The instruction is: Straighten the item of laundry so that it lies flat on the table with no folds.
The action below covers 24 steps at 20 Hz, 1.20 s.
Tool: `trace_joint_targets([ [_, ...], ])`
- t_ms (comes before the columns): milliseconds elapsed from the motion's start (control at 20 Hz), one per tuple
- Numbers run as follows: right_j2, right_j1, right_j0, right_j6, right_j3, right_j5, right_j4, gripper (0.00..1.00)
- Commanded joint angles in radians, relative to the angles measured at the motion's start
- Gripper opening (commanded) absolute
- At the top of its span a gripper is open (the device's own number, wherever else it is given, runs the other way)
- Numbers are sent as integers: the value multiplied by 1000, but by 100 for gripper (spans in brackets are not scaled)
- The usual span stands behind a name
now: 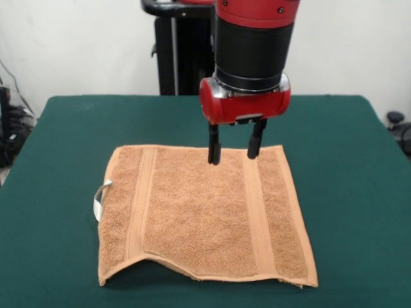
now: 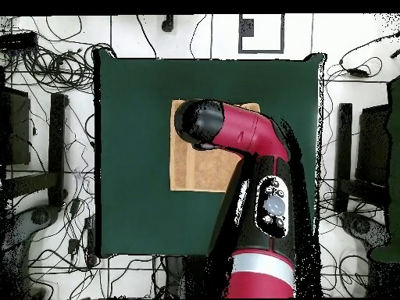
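Two black fingers (image 1: 214, 153) of the gripper (image 1: 235, 153) are hanging spread apart, gripping nothing, over the far edge of the towel (image 1: 202, 215). It is lying mid-table (image 1: 58, 256), mostly flat, its near edge humping up slightly, its white tag (image 1: 100, 200) sticking out sideways.

A close front camera faces the arm (image 1: 253, 38) across the counter (image 1: 58, 192); the high overhead looks straight down on the same counter.

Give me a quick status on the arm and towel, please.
End effector open, hovering above towel's far edge. Towel mostly flat on the table, near edge raised in a hump, white tag at side. Nothing in the way.
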<state>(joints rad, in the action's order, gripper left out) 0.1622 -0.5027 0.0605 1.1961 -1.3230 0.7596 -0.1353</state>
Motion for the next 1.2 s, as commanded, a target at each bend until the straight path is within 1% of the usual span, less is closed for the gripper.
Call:
trace_joint_targets([
  [50, -83, 53, 2, 147, 34, 97, 8, 100],
  [250, -83, 61, 11, 125, 44, 96, 17, 100],
  [450, -88, 50, 32, 85, 26, 74, 30, 100],
  [900, -103, 38, 62, 47, -1, 45, 49, 100],
  [1200, -106, 47, 79, 41, 11, 37, 54, 100],
])
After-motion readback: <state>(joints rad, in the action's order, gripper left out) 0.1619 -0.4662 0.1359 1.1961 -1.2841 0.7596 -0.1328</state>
